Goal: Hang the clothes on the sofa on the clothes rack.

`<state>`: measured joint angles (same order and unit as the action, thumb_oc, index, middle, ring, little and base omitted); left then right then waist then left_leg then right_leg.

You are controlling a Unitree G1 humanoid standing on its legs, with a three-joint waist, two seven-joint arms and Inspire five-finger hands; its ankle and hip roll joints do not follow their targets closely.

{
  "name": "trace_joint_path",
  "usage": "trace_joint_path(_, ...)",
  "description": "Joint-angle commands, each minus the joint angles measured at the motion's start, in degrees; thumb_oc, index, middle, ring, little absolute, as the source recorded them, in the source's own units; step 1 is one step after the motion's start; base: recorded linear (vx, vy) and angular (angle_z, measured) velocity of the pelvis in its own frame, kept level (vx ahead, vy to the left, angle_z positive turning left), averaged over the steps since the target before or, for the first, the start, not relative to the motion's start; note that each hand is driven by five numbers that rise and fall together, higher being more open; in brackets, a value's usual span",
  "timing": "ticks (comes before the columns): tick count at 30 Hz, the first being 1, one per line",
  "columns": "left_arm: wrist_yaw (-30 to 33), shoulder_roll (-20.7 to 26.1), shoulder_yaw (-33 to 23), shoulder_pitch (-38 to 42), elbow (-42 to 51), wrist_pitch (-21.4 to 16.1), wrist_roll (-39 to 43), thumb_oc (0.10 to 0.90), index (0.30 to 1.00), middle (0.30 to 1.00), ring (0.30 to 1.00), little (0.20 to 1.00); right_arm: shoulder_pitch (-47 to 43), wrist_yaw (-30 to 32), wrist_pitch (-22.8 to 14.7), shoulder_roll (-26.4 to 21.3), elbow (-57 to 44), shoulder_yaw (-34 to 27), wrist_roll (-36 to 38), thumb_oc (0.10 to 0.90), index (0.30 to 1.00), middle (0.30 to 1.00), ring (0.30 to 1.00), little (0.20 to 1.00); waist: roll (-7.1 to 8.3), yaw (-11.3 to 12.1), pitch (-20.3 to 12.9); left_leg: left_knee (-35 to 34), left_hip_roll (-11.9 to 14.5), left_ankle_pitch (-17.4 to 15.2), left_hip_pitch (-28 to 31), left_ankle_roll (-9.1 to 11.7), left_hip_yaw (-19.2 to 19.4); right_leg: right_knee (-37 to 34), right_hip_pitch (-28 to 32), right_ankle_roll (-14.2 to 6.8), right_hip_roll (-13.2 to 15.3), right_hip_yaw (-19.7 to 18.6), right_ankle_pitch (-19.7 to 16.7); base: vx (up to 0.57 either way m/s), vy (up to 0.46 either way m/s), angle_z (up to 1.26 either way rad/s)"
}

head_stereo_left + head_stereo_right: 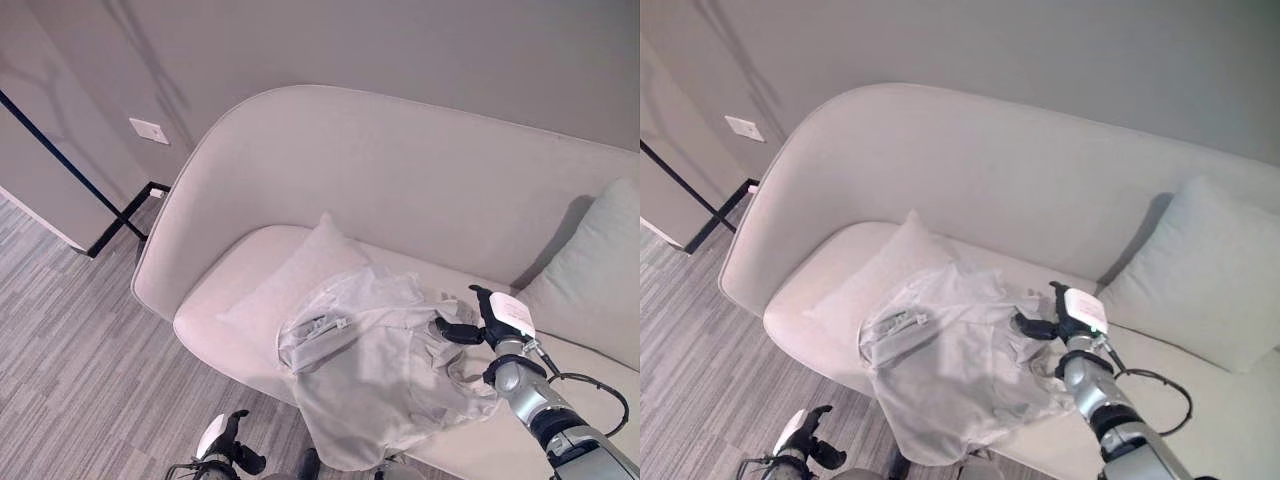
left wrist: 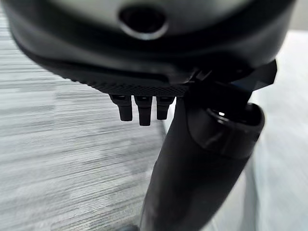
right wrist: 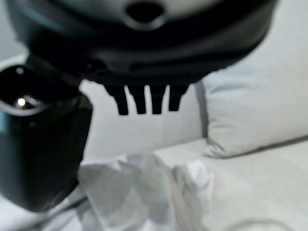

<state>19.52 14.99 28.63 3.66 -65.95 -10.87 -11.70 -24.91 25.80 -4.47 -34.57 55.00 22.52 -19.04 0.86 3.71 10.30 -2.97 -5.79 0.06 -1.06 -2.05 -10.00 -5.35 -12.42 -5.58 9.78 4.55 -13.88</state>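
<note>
- Fingers on my left hand (image 1: 222, 441) hang loosely curled, holding nothing, low over the floor (image 1: 70, 330).
- Pale garment (image 1: 370, 375) lies crumpled on the sofa (image 1: 400, 190) seat.
- My right hand (image 1: 490, 322) is open beside its edge.

A pale grey shirt (image 1: 375, 375) lies in a crumpled heap on the seat of the light sofa (image 1: 400, 170). Its top part rests against a small cushion (image 1: 290, 285). Its lower part hangs over the front edge of the seat. The cloth is wrinkled and bunched on its right side.
</note>
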Motion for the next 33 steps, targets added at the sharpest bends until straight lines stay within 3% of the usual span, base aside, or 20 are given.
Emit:
trace_joint_path(1,3.52,0.74,1.34,1.26,0.43,-1.77,-3.54,0.8,0.9,0.9,0.9,0.9,-11.32,4.81,-3.24,-3.22,0.28,-1.22,5.73,0.8,0.9,0.9,0.9,0.9,-1.55,1.22,4.44,-1.72,1.31,1.02,-5.87,2.03,-0.97,8.71,-3.69,-4.69,4.33,0.06,6.44,-0.11,-0.01,0.24)
trace_joint_path(2,3.52,0.74,1.32,1.31,0.43,-1.76,-3.53,0.8,0.9,0.9,0.9,0.9,-11.39,4.81,-3.26,-3.23,0.32,-1.2,5.75,0.8,0.9,0.9,0.9,0.9,-1.54,1.2,4.43,-1.7,1.3,1.03,-5.95,2.04,-0.98,8.83,-3.81,-4.68,4.34,0.05,6.49,-0.09,-0.001,0.19)
trace_joint_path(7,6.53,1.25,1.35,3.38,1.54,-2.0,-1.8,0.8,0.9,0.9,0.9,0.9,-16.01,6.36,-4.98,-3.77,-1.73,-1.47,10.4,0.8,0.9,0.9,0.9,0.9,-4.9,2.21,6.53,-2.03,1.11,2.58,-8.96,2.9,-2.4,10.1,-6.11,-4.49,4.65,0.98,7.09,-0.03,-0.026,0.2)
trace_joint_path(11,6.76,0.63,2.32,3.8,1.75,-2.01,-1.8,0.8,0.9,0.9,0.9,0.9,-16.27,6.15,-5.83,-3.25,-4.9,-1.57,12.07,0.8,0.9,0.9,0.9,0.9,-5.55,2.22,6.94,-2.03,1.31,2.75,-9.81,3.06,-2.72,10.4,-6.7,-4.39,4.52,1.34,7.42,0.0,-0.019,0.1)
trace_joint_path(16,6.15,0.07,3.55,3.98,2.57,-2.39,-1.14,0.8,0.9,0.9,0.9,0.9,-14.78,2.44,-7.48,0.64,-8.72,-1.9,18.12,0.8,0.9,0.9,0.9,0.9,-6.01,1.87,8.01,-2.03,1.86,2.9,-10.28,3.4,-2.93,11.09,-7.24,-4.11,4.07,1.58,8.08,0.0,0.0,0.0)
trace_joint_path(17,5.86,0.16,3.66,4.17,2.64,-2.42,-0.8,0.8,0.9,0.9,0.9,0.9,-14.61,0.67,-7.62,1.61,-8.46,-1.71,20.49,0.739,0.808,0.808,0.808,0.808,-5.93,1.8,8.22,-2.03,2.01,2.93,-10.35,3.45,-2.86,11.23,-7.43,-4.02,4.0,1.54,8.18,0.0,0.0,0.0)
trace_joint_path(18,5.67,0.35,3.92,4.36,2.8,-2.43,-0.89,0.8,0.9,0.9,0.9,0.9,-13.98,-1.65,-7.62,2.62,-8.07,-1.05,22.88,0.544,0.516,0.516,0.516,0.516,-5.83,1.68,8.44,-2.03,2.1,2.96,-10.48,3.57,-2.76,11.32,-7.51,-3.92,3.89,1.51,8.26,0.0,0.0,0.0)
trace_joint_path(19,5.43,0.38,4.0,4.37,2.84,-2.39,-0.83,0.8,0.9,0.9,0.9,0.9,-14.03,-2.24,-7.4,2.92,-7.7,-0.68,23.85,0.4,0.3,0.3,0.3,0.3,-5.72,1.62,8.52,-2.03,2.14,2.93,-10.52,3.59,-2.74,11.43,-7.61,-3.87,3.84,1.48,8.3,0.0,0.0,0.0)
trace_joint_path(25,5.7,0.22,2.74,5.14,1.97,-1.53,-0.64,0.8,0.9,0.9,0.9,0.9,-11.06,-2.12,-6.44,7.85,-5.44,-0.85,25.69,0.4,0.3,0.3,0.3,0.3,-4.33,0.46,8.45,-2.03,2.69,2.42,-9.88,3.66,-2.2,11.4,-7.05,-3.66,3.24,1.35,8.63,0.0,0.0,0.0)
trace_joint_path(29,6.42,0.07,1.51,4.98,1.44,-1.08,-0.98,0.8,0.9,0.9,0.9,0.9,-8.67,-0.58,-6.12,7.18,-7.82,-2.57,23.55,0.4,0.3,0.3,0.3,0.3,-3.38,-0.29,7.8,-2.03,2.91,1.74,-8.93,3.53,-1.78,11.41,-6.44,-3.78,3.25,1.08,8.79,0.01,0.005,-0.05)
trace_joint_path(31,6.57,-0.1,0.04,3.9,0.97,-0.53,-1.92,0.8,0.9,0.9,0.9,0.9,-4.43,2.33,-5.13,4.46,-11.17,-7.13,19.61,0.4,0.3,0.3,0.3,0.3,-1.81,-1.42,5.95,-2.03,2.77,0.35,-6.83,3.02,-0.79,10.91,-4.58,-4.13,3.56,0.52,8.8,0.06,0.041,-0.05)
trace_joint_path(33,6.48,-0.1,0.0,3.61,0.99,-0.49,-2.37,0.8,0.9,0.9,0.9,0.9,-3.58,3.01,-4.77,3.66,-11.52,-8.17,18.48,0.4,0.3,0.3,0.3,0.3,-1.57,-1.54,5.55,-2.03,2.63,0.08,-6.37,2.89,-0.52,10.71,-4.05,-4.28,3.67,0.48,8.72,0.04,0.033,-0.07)
